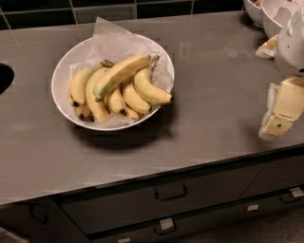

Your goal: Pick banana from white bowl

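Obs., single moment, standing at the counter.

- Banana (121, 73): the longest fruit, nearly straight, lying on top of the heap in the white bowl (61, 81). It runs diagonally from lower left to upper right. The lower-left end is greenish with a dark tip, the rest yellow. It rests across the shorter bananas (115, 101) beneath it.
- A strongly curved yellow banana (148, 89) lies just beside it on the right, touching the heap, its stem pointing up toward the bowl's far rim.
- The bowl is lined with crinkled white paper (110, 37), which stands up past the rim at the back (one peak, clearly above the fruit).
- The bowl sits left of centre on the grey counter (213, 95). A dark round opening (4, 78) is cut off by the left edge.
- Tool (276, 124): cream-coloured, at the far right, hanging over the counter near its front edge, well apart from the bowl and touching no fruit. How far open it is: fully. The white arm (292, 42) rises above it.
- Behind the arm, smaller white bowls (273, 16) stand at the counter's back right corner.
- Dark tiled wall (95, 7) behind; drawers (171, 193) below the counter's front.
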Controlling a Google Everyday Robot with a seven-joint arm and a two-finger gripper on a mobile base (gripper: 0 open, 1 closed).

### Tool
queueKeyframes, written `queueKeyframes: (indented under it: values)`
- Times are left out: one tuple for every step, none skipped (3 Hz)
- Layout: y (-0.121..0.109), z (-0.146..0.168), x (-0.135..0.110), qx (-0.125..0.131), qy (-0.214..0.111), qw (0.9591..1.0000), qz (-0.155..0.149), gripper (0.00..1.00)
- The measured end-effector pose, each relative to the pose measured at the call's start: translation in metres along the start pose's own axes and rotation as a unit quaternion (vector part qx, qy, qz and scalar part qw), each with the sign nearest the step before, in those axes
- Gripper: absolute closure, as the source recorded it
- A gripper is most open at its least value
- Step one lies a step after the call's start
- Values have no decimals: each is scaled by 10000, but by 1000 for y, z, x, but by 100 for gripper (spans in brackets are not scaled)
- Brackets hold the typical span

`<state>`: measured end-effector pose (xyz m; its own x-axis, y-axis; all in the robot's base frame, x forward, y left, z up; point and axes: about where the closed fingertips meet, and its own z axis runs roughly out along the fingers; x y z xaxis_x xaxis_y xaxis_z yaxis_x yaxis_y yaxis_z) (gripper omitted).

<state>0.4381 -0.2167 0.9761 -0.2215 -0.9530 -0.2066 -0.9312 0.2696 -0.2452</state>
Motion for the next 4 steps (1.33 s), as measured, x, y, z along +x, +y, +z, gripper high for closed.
queueKeyframes:
  values:
    - [0,0,0,0,0,10000,-1,0]
    - [-5,-7,-15,44,-26,9998,-168,0]
    - [-13,-23,-71,61,-5,9955,-946,0]
    - [-16,-28,-96,92,-12,9919,-1264,0]
